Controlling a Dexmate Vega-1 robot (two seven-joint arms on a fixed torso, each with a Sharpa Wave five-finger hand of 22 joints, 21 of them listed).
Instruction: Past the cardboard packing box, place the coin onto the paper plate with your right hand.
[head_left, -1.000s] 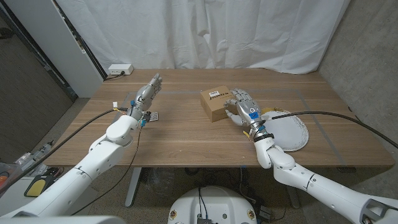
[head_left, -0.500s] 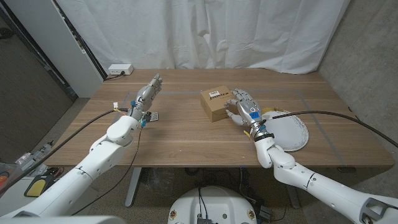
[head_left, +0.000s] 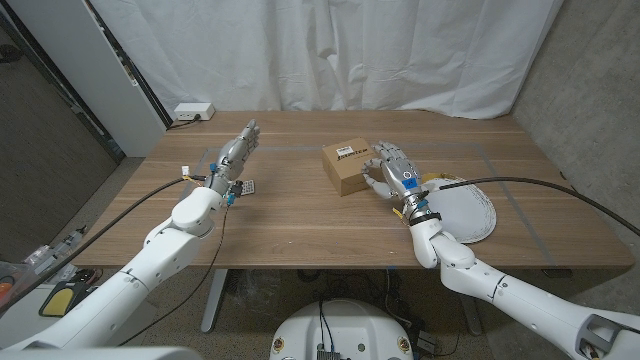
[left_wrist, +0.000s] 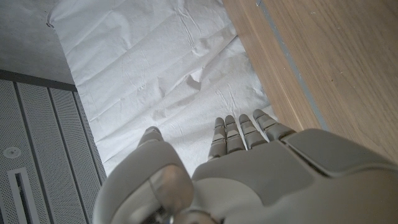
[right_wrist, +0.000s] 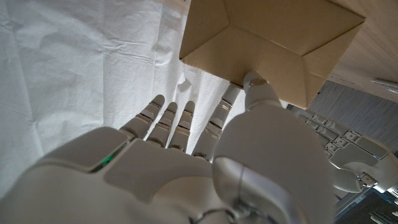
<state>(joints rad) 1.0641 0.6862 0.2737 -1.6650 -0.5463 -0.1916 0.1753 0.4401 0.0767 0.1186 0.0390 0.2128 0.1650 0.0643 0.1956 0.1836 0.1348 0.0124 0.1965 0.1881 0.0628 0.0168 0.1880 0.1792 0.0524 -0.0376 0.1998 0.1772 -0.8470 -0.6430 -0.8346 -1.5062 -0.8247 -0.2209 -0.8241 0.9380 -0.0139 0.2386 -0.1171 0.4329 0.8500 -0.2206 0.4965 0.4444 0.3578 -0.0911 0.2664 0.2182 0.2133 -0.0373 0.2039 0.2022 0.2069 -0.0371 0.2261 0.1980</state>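
A: Where does the robot's right hand (head_left: 395, 172) stand?

B: Just beside the small brown cardboard packing box (head_left: 348, 167), on the side facing the round white paper plate (head_left: 470, 212). Its fingers reach up along the box and the thumb tip appears to touch the box wall in the right wrist view (right_wrist: 256, 81). The fingers lie loosely apart, and nothing shows between them.

A: And the coin?

B: It cannot be made out in any view; it may be hidden by the hand or the box, or too small to tell. Whether the hand carries it cannot be told either.

A: Why so close to the box?

B: Probably because the route to the plate runs past it; the plate lies near, on the wooden table (head_left: 300, 215), partly under the right forearm.

A: The left hand (head_left: 238, 150)?

B: Raised over the table's left part, fingers straight and together, holding nothing, likely kept clear. A small light grey gadget (head_left: 243, 187) lies below it.
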